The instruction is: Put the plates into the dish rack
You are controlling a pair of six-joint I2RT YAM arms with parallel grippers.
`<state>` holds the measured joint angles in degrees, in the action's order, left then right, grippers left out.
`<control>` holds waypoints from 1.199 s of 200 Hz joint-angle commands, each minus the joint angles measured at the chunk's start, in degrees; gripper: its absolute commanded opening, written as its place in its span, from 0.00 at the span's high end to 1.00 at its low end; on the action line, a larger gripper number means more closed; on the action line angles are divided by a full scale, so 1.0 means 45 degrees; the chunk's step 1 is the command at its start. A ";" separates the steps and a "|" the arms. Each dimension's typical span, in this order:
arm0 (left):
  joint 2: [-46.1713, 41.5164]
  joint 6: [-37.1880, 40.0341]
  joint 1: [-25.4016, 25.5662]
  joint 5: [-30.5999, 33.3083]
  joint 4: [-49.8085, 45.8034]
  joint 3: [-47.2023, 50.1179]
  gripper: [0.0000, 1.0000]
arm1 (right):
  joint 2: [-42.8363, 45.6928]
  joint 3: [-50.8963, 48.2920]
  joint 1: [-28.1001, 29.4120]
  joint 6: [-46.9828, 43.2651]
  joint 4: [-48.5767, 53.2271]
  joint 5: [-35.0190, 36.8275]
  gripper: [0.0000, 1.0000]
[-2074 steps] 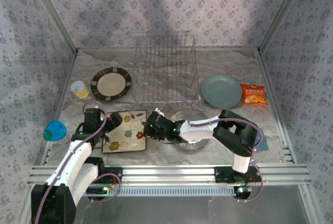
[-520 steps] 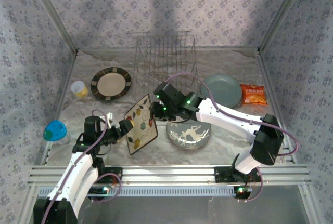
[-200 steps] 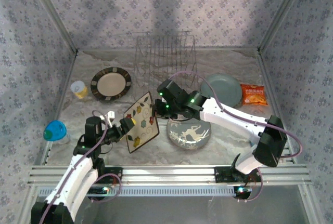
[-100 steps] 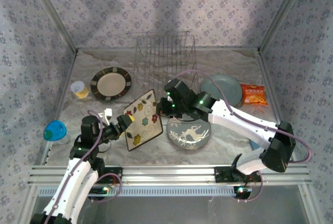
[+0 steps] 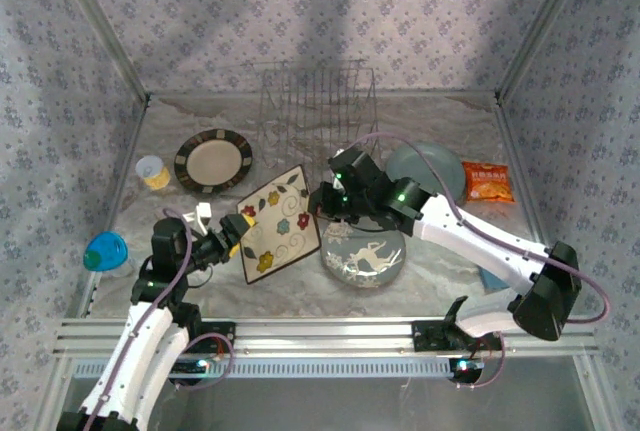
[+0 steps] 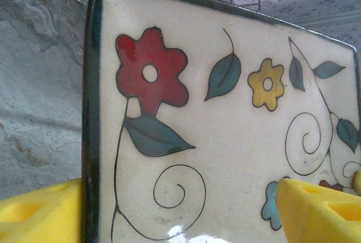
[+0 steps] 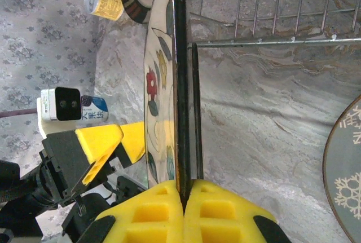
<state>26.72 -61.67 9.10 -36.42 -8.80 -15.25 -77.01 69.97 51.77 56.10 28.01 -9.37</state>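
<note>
The square cream plate with flowers hangs tilted above the table, and my right gripper is shut on its right edge. In the right wrist view the yellow pads pinch the plate's dark rim. My left gripper stands open at the plate's left edge. Its fingers are wide apart in front of the patterned face. On the table lie the brown-rimmed plate, the deer plate and the pale grey-blue plate. The dish rack stands at the back.
A small yellow cup sits left of the brown-rimmed plate. A blue object lies by the left wall. An orange snack packet lies right of the grey-blue plate. Patterned walls close in the left, back and right sides.
The right gripper has carried the square plate a little to the right and turned its face more upward. The left gripper's fingers have narrowed slightly beside the plate.
</note>
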 commanded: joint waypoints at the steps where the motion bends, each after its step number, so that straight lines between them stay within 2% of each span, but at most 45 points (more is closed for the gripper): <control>1: -0.0179 -0.0866 0.0168 -0.1727 0.2555 -0.1246 0.21 | 0.0368 0.0037 -0.0124 0.0418 -0.2381 -0.0388 1.00; 95: 0.0482 -0.1362 0.0181 -0.1621 0.3284 -0.2369 0.42 | 0.0843 -0.0682 -0.0824 0.0863 -0.3240 -0.1170 1.00; 128: 0.0762 -0.1468 0.0199 -0.1621 0.3573 -0.2590 0.56 | 0.0884 -0.0929 -0.0894 0.1086 -0.3646 -0.1315 1.00; 153: 0.0895 -0.1481 0.0189 -0.1602 0.3716 -0.2701 0.62 | 0.0838 -0.1038 -0.0924 0.1245 -0.3927 -0.1424 1.00; 206: 0.1070 -0.1846 0.0189 -0.1566 0.4444 -0.2739 0.65 | 0.0664 -0.1097 -0.1000 0.1438 -0.4329 -0.1679 1.00; 240: 0.1210 -0.1882 0.0194 -0.1797 0.4775 -0.2837 0.61 | 0.0497 -0.1175 -0.1113 0.1538 -0.4685 -0.1898 1.00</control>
<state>33.19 -67.64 8.23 -31.66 -2.37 -21.91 -73.08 64.62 45.50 61.10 17.26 -11.94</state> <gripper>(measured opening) 0.384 0.051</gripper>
